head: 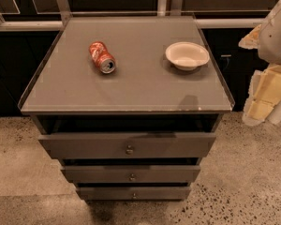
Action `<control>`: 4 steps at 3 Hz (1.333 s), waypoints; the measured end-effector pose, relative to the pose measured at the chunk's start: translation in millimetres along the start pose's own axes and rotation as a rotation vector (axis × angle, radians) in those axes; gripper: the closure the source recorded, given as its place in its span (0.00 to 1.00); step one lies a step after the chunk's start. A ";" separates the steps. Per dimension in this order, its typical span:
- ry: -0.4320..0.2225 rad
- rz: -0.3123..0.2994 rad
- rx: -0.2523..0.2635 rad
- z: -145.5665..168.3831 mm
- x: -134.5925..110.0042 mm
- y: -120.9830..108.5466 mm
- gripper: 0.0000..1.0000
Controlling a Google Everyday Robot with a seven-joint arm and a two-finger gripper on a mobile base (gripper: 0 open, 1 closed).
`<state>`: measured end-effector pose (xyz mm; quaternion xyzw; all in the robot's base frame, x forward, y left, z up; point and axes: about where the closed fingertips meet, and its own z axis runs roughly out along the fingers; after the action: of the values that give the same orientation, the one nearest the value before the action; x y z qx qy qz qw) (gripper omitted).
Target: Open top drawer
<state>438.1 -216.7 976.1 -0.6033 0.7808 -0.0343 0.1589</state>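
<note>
Floor: a speckled tan floor (pixel 253 191) in the camera view, with dark cupboards (pixel 9 74) behind, toward 12 o'clock.
Cabinet top: a flat, shiny grey cabinet top (pixel 140 78) fills the middle.
Soda can: a red soda can (pixel 102 57) lies on its side on the cabinet top, toward 11 o'clock.
Bowl: a white bowl (pixel 187 55) sits upright toward 1 o'clock, well apart from the soda can.
Top drawer: the top drawer (pixel 84 146) is toward 6 o'clock, right under the cabinet top. It has the widest dark grey front and a small round knob (pixel 129 149) in the middle. A dark gap shows above it.
Other drawers: a middle drawer (pixel 93 174) and a bottom drawer (pixel 103 192) sit below, both narrower.
Gripper: the white and cream gripper (pixel 262 102) is at 3 o'clock by the right edge, beside the cabinet top and well apart from the top drawer. It is open.
</note>
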 end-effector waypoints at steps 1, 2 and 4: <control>0.000 0.000 0.000 0.0 0.0 0.0 0.00; -0.036 0.012 0.026 0.7 3.5 5.4 0.00; -0.255 0.113 0.054 56.2 37.5 71.7 0.00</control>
<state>379.4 -225.3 897.6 -0.5532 0.7858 0.0308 0.2748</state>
